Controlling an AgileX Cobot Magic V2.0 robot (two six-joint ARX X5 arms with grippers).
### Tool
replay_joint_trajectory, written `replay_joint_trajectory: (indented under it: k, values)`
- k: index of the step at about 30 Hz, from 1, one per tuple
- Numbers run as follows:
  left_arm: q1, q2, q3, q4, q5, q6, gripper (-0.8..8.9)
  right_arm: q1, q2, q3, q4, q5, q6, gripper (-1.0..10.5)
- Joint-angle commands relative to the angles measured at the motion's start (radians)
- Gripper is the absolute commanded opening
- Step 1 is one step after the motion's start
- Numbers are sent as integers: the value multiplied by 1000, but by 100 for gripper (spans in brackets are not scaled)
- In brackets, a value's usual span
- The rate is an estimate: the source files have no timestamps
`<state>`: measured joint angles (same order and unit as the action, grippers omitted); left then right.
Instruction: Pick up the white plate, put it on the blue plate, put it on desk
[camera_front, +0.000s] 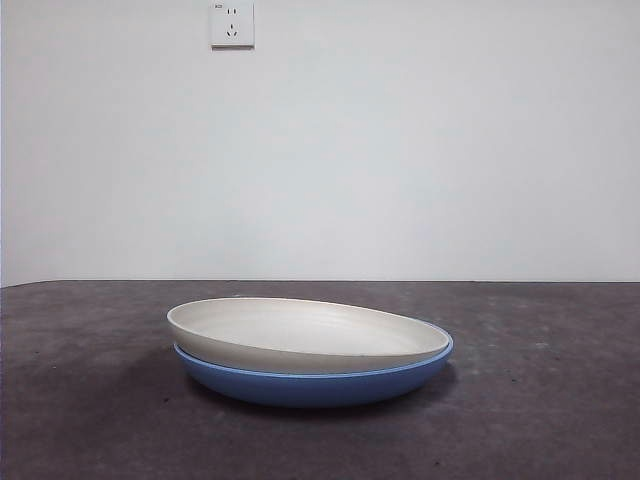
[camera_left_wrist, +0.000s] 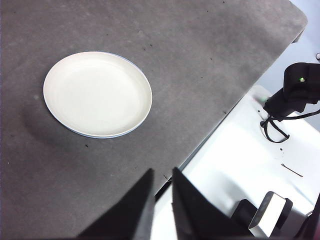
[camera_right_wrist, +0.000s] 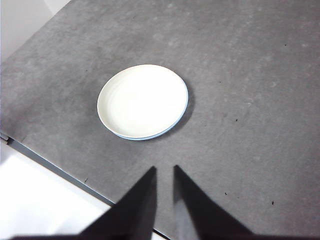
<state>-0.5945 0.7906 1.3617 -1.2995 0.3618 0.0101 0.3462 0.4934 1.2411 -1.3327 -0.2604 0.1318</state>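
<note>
Crockery sat alone near the middle of the table (camera_front: 90, 400): the white plate (camera_front: 300, 332) lay nested in the blue plate (camera_front: 310, 385), tilted a little, its rim riding higher at 9 o'clock and sinking inside the blue rim toward 3 o'clock in the front view. From above, only a thin blue crescent showed round the white plate's edge. Both arms waited high and well apart from the stack. The left claw (camera_left_wrist: 159, 200) hung above the table's edge, its jaws drawn nearly together with a narrow gap and nothing between them; the right claw (camera_right_wrist: 164, 200) hung likewise, nearly clenched and empty. Beyond the plates stood a bare pale wall with a socket (camera_front: 232, 24) at 12 o'clock. The stacking looked done, so what remained was probably lifting the white plate back onto the table. Both plates looked stiff and fairly light; the glossy blue one was likely slippery and either might chip if dropped. The raised rim at 9 o'clock seemed the best hold, since a jaw could slip beneath it there; the jaws would need to spread first, and the blue plate might shift under the lift.
</note>
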Motion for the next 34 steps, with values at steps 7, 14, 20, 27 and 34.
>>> replay_joint_trajectory:
  k: [7, 14, 20, 27, 34]
  values:
    - [-8, 5, 12, 11, -3, 8, 25, 5, 6, 18, 13, 0, -9, 20]
    - [-1, 6, 11, 14, -3, 8, 25, 5, 6, 18, 13, 0, -9, 20]
    - [138, -5, 3, 16, -3, 8, 25, 5, 6, 18, 13, 0, -9, 20]
    - [371, -160, -294, 468, -3, 12, 25, 5, 6, 18, 13, 0, -9, 20]
    - [505, -382, -823, 1136, -124, 0, 25, 5, 6, 18, 13, 0, -9, 20]
